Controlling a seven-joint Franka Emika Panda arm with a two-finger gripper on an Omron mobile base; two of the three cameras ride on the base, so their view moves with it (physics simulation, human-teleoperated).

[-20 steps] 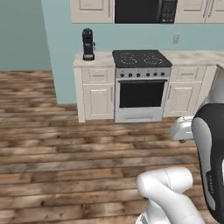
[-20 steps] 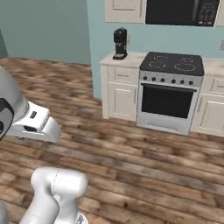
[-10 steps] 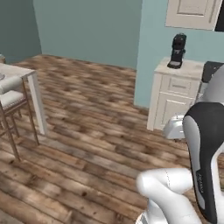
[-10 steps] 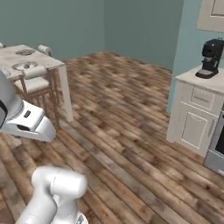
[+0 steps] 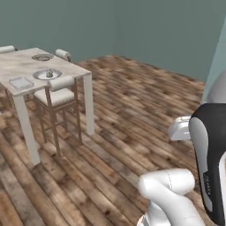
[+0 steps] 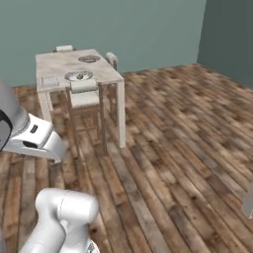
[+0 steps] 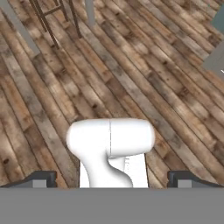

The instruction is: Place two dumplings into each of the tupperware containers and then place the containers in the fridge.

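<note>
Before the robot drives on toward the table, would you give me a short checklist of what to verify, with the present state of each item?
1. Gripper open and empty: ok; the fingertips stand wide apart over bare floor.
2. Table in view ahead: ok; it stands to the left in both base views.
3. Containers found: cannot tell; one pale rectangular box lies near the table's front edge, the second is not made out.
4. Dumplings found: cannot tell; small lumps sit on the near plate, too small to count.
5. Path to the table: ok; bare wood floor lies between.
6. Chair at the near side: not ok; it may hinder reach.
</note>
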